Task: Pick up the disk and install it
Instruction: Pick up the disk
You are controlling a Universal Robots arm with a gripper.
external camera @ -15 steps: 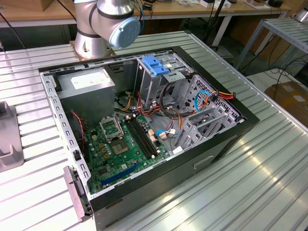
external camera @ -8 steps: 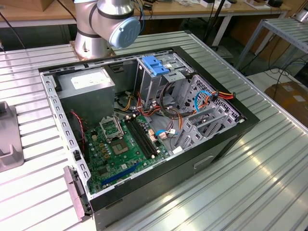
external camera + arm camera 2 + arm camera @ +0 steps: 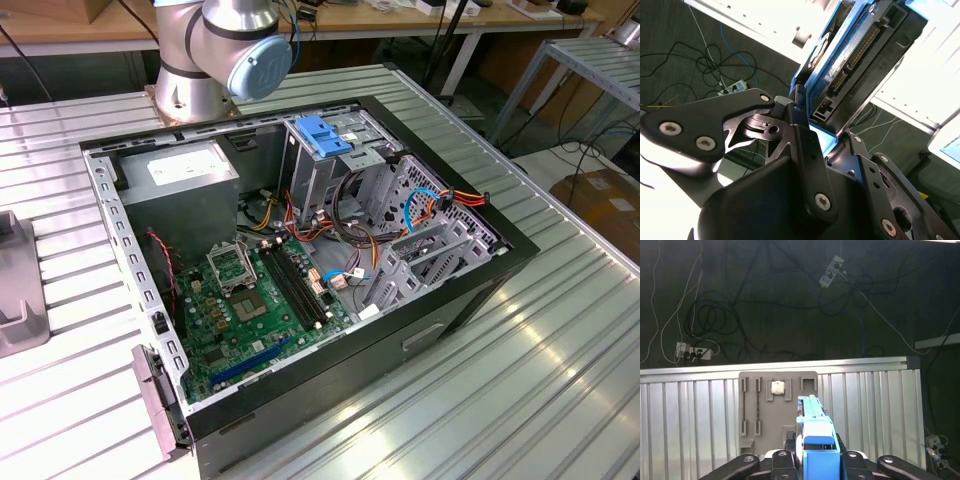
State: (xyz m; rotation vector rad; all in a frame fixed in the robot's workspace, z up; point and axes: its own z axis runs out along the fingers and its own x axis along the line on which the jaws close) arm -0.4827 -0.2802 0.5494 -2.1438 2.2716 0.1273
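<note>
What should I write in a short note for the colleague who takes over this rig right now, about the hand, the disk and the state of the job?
Hand: shut on the disk, which it grips at one end, in both wrist views.
Disk: held in the air, touching no surface; beyond it in the first wrist view are the ribbed table and a grey holder plate.
Done: disk picked up.
Left: disk not yet installed in the open computer case.

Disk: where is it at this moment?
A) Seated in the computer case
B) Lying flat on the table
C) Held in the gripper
C: in the second wrist view the disk is clamped in the gripper, its connector end sticking out past the fingers.
</note>
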